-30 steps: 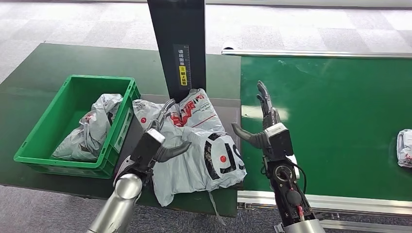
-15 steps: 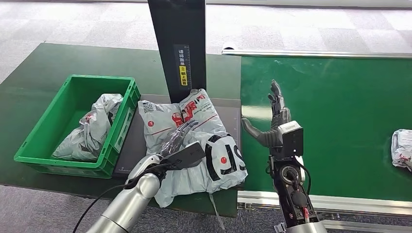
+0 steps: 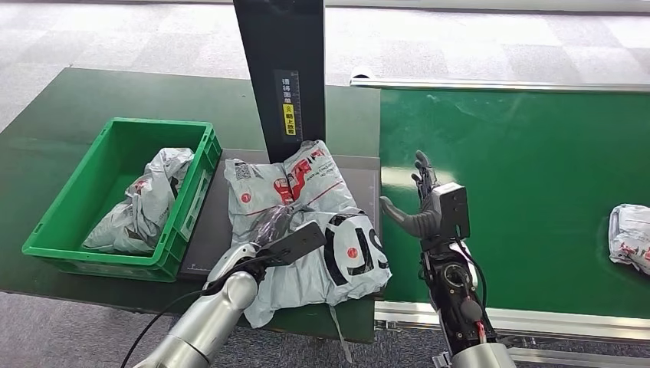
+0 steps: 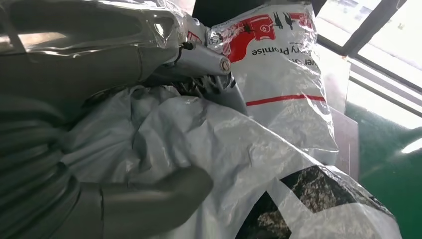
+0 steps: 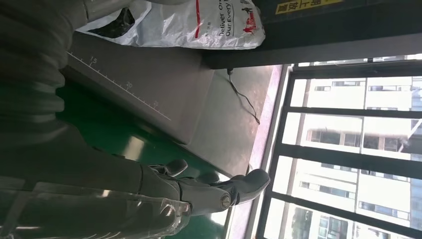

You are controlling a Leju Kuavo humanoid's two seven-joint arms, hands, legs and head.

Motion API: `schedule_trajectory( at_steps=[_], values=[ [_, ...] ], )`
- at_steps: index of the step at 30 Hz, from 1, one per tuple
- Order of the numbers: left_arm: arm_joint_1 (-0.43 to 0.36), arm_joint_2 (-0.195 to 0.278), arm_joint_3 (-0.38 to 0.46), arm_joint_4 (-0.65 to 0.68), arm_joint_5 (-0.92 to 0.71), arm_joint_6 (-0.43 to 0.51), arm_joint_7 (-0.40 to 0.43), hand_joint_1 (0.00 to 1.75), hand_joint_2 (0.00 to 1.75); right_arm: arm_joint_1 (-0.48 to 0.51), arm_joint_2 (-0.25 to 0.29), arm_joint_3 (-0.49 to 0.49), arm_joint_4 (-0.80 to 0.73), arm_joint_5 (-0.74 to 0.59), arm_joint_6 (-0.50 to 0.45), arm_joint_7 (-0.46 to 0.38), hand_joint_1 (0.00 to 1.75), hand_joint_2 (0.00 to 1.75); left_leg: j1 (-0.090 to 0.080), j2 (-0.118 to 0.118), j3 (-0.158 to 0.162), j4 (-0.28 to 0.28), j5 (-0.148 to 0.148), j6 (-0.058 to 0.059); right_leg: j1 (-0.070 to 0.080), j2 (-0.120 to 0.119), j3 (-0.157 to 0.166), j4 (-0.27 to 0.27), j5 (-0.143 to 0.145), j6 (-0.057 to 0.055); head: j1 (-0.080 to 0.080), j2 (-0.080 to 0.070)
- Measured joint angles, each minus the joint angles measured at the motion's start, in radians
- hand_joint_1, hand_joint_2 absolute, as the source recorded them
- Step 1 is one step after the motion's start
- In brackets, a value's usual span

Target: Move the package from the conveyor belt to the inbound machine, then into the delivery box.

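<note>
On the inbound machine's grey platform a grey bag with black lettering lies partly over a white bag with red print. My left hand rests on the grey bag. Its fingers stretch out toward the red-print bag, its thumb sits apart, and a fold of the grey bag bulges between them. My right hand hovers open over the green conveyor belt, just right of the platform, holding nothing. Another package lies at the belt's right edge.
The green delivery crate stands left of the platform with a crumpled grey bag inside. The machine's black post rises behind the bags. A metal rail runs along the belt's near edge. The dark green table surrounds the crate.
My left hand turned over, dropped onto the grey bag and slid forward. My right hand sank and drew back a little. The package on the belt drifted left.
</note>
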Motion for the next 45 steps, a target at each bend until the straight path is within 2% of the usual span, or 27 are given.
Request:
schedule_trajectory(
  at_steps=[13, 19, 22, 31, 35, 39, 43, 45],
  values=[
    [0.032, -0.006, 0.059, -0.044, 0.046, 0.112, -0.066, 1.75, 1.75, -0.049, 0.001, 0.011, 0.077, 0.033, 0.034, -0.006, 0.00, 1.75, 0.000, 0.000, 0.000, 0.000, 0.000, 0.000, 0.000, 0.000, 0.000, 0.000, 0.000, 0.000, 0.000, 0.000],
    [0.061, -0.006, 0.087, -0.106, 0.052, 0.217, -0.129, 1.75, 1.75, -0.052, 0.002, 0.011, 0.089, 0.036, 0.034, -0.019, 0.00, 1.75, 0.000, 0.000, 0.000, 0.000, 0.000, 0.000, 0.000, 0.000, 0.000, 0.000, 0.000, 0.000, 0.000, 0.000],
    [0.099, -0.005, 0.089, -0.197, 0.035, 0.279, -0.161, 1.75, 1.75, -0.052, 0.002, 0.011, 0.091, 0.041, 0.033, -0.026, 0.00, 1.75, 0.000, 0.000, 0.000, 0.000, 0.000, 0.000, 0.000, 0.000, 0.000, 0.000, 0.000, 0.000, 0.000, 0.000],
    [0.235, 0.016, 0.019, -0.612, -0.159, 0.499, -0.186, 1.75, 1.75, -0.058, 0.001, 0.010, 0.103, 0.051, 0.034, -0.050, 0.00, 1.75, 0.000, 0.000, -0.001, 0.000, 0.000, 0.000, 0.000, 0.000, -0.001, 0.000, 0.000, 0.000, 0.000, 0.000],
    [0.243, 0.027, 0.007, -0.707, -0.262, 0.536, -0.132, 1.75, 1.75, -0.067, 0.001, 0.009, 0.110, 0.055, 0.035, -0.053, 0.00, 1.75, 0.000, 0.000, 0.000, 0.000, 0.000, 0.000, 0.000, 0.000, 0.000, 0.000, 0.000, 0.000, 0.000, 0.000],
    [0.226, 0.040, 0.031, -0.727, -0.392, 0.542, -0.021, 1.75, 1.75, -0.066, 0.001, 0.009, 0.113, 0.062, 0.038, -0.055, 0.00, 1.75, 0.000, 0.000, 0.000, 0.000, 0.000, 0.000, 0.000, 0.000, 0.000, 0.000, 0.000, 0.000, 0.000, 0.000],
    [0.141, 0.066, 0.110, -0.650, -0.536, 0.478, 0.165, 1.75, 1.75, -0.064, -0.001, 0.009, 0.113, 0.070, 0.047, -0.056, 0.00, 1.75, 0.000, 0.000, 0.001, 0.000, 0.001, 0.000, 0.000, 0.000, 0.000, 0.000, 0.000, 0.000, 0.000, 0.000],
    [0.079, 0.081, 0.159, -0.574, -0.571, 0.456, 0.226, 1.75, 1.75, -0.062, -0.001, 0.010, 0.113, 0.072, 0.050, -0.054, 0.00, 1.75, 0.000, 0.000, 0.001, 0.000, 0.001, 0.000, 0.000, 0.000, 0.000, 0.000, 0.000, 0.000, 0.000, 0.000]
  ],
)
